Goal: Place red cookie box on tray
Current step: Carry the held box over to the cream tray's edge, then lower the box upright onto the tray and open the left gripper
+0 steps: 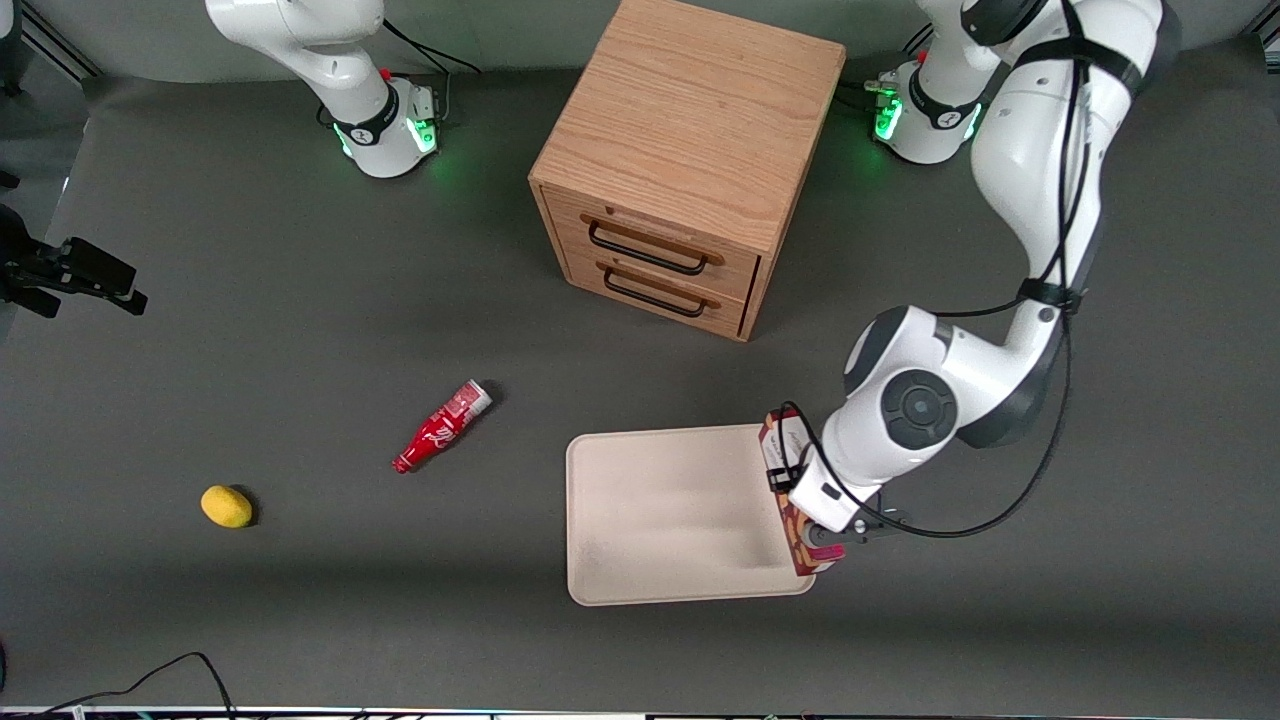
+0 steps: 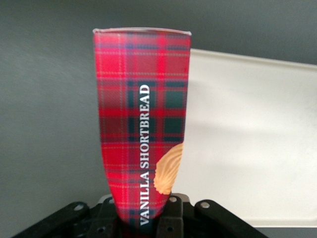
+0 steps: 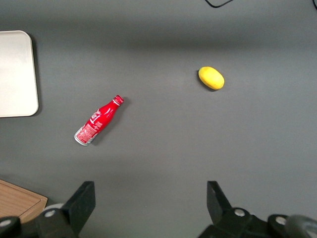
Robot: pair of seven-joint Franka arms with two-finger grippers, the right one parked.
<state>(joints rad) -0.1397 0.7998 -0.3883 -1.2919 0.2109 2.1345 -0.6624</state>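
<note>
Cookie box (image 2: 142, 124): light, crushable cardboard; grab its narrow sides.
Gripper (image 2: 143, 218): jaws clamped around the middle, over tray (image 1: 660, 520) edge.

My gripper (image 1: 822, 540) grips the middle of the red tartan cookie box (image 2: 143, 124), lettered "VANILLA SHORTBREAD". The box hangs by the edge of the big beige tray (image 1: 660, 510), which spreads flat just beside my gripper.

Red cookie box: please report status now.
Gripper shut on red cookie box, at the tray edge toward working arm. Box not yet laid on tray. Nothing on tray.
</note>
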